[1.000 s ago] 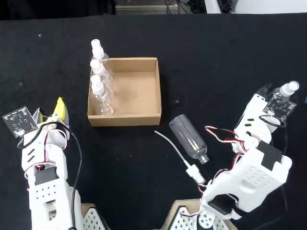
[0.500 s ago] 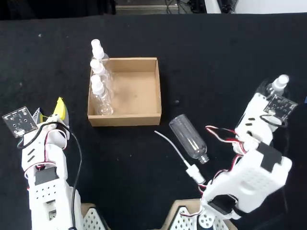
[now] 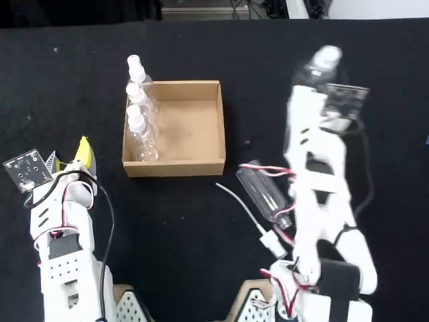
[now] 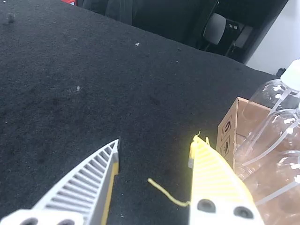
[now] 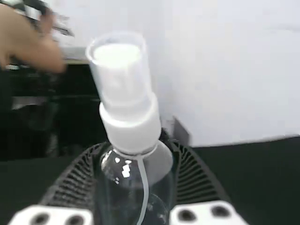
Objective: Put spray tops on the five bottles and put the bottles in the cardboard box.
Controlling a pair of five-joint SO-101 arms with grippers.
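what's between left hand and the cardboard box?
Nothing: bare black table lies between the left hand and the cardboard box, per the high view.

right gripper (image 3: 312,78) has swung its capped bottle (image 3: 324,59) up — and inward.

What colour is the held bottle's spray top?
White spray top; clearest in the right wrist view.

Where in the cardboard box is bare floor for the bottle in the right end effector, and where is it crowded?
The cardboard box is bare from its middle to its right wall; three capped bottles crowd its left wall. Outside, a lying bottle and a loose spray top crowd the table by its right front corner.
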